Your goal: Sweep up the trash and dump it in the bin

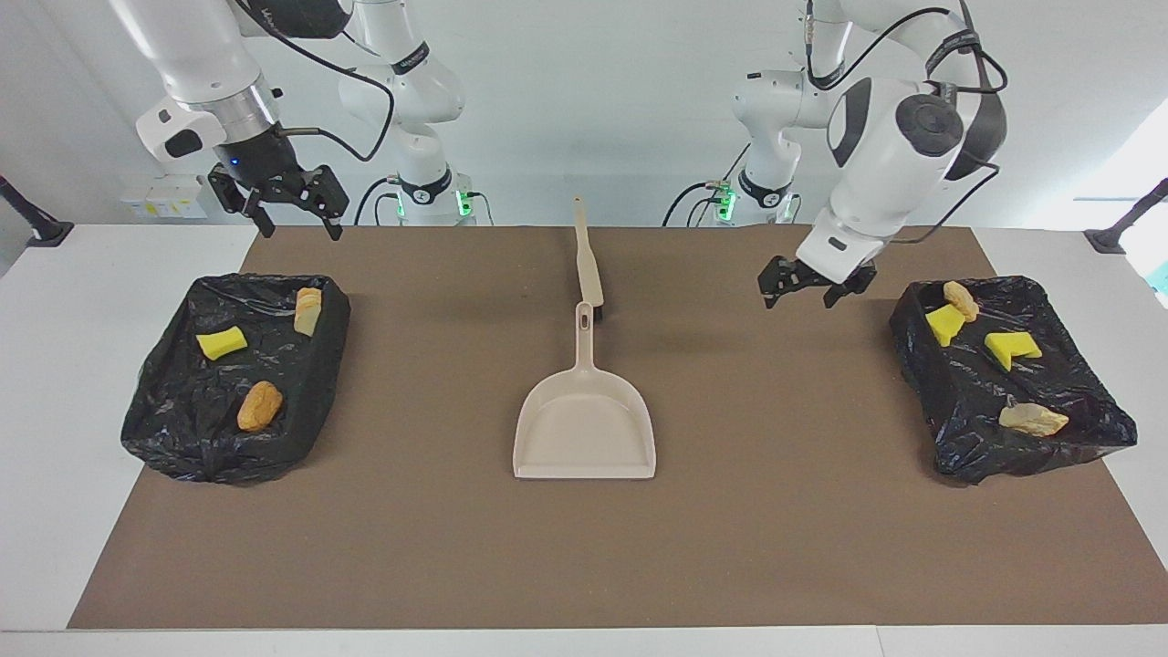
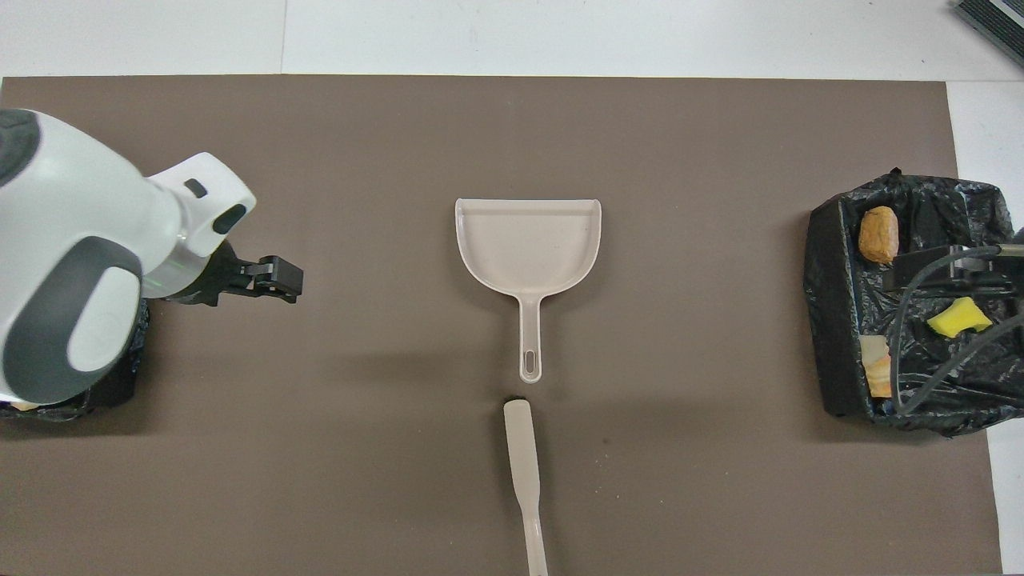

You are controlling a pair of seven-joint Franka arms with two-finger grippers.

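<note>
The left gripper (image 1: 805, 292) is held in the air with jaws spread wide and nothing between them, over the brown mat (image 1: 730, 511) beside the lined bin (image 1: 967, 447) at the left arm's end. The right gripper (image 1: 290, 217) is likewise spread and empty, raised over the mat's edge by the other bin (image 1: 173, 438). Four trash pieces (image 1: 1007, 347) are seen in the first bin, three pieces (image 1: 260, 405) in the second. A beige dustpan (image 1: 584, 429) and brush (image 1: 586, 265) are laid mid-mat
</note>
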